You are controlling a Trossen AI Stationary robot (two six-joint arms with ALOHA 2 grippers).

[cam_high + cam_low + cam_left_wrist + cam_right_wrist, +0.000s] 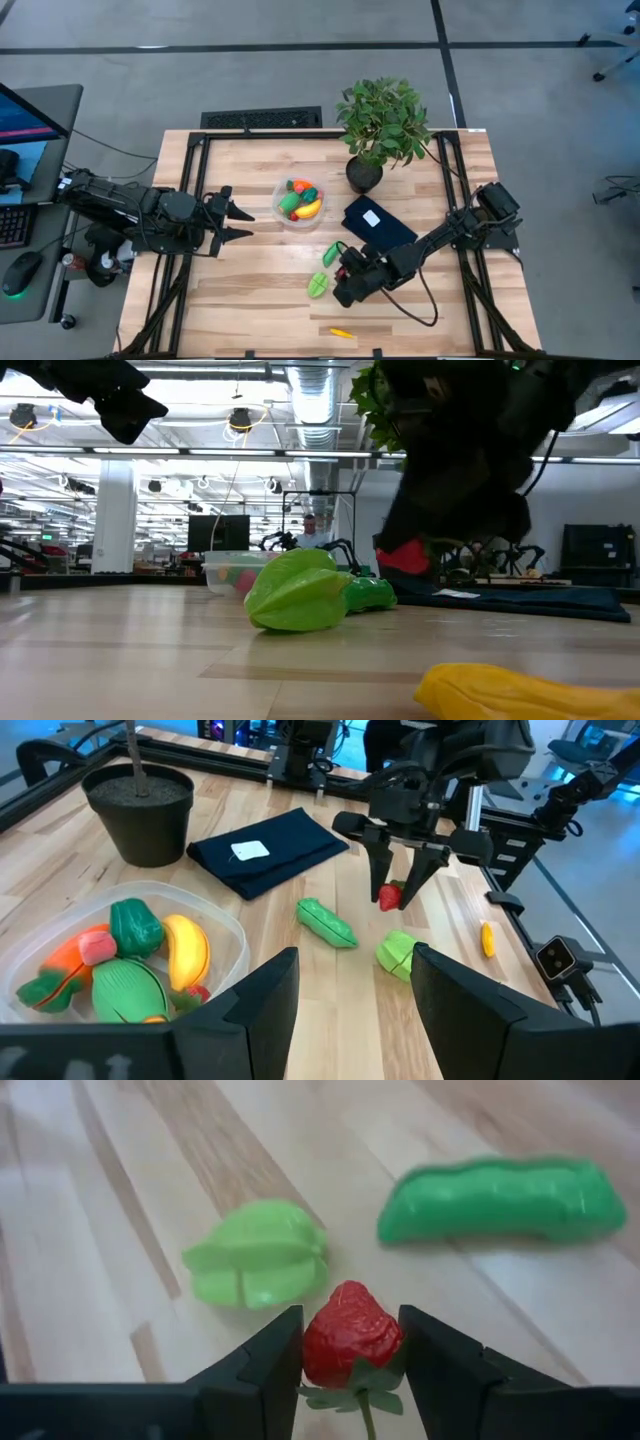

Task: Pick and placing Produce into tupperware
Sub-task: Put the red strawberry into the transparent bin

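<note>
Strawberry [350, 1334] is sitting pinched between the right hand's [345, 272] two fingers, red body hanging down, green stalk end up; the left wrist view is showing it [390, 896] lifted clear of the table [250, 290]. Right hand is hovering right of centre in the high view, low in the frame, just below the dark blue cloth [378, 225].

Light green ribbed piece [318, 285] is lying on the wood just left of that hand. Darker green pod [331, 252] is lying a little above it, near the cloth's lower left corner. Small yellow piece [341, 332] is resting alone near the bottom edge of the table.

Tupperware [299, 203] is standing at the middle of the table, left of the potted plant [380, 125]. It is already holding several pieces: banana [187, 950], orange carrot [70, 957], green pepper [135, 925] and a ribbed green one [125, 990].

Left hand [240, 224] is waiting at the left of the frame, fingers spread apart and holding nothing, tips pointing toward the tupperware but well short of touching it.
</note>
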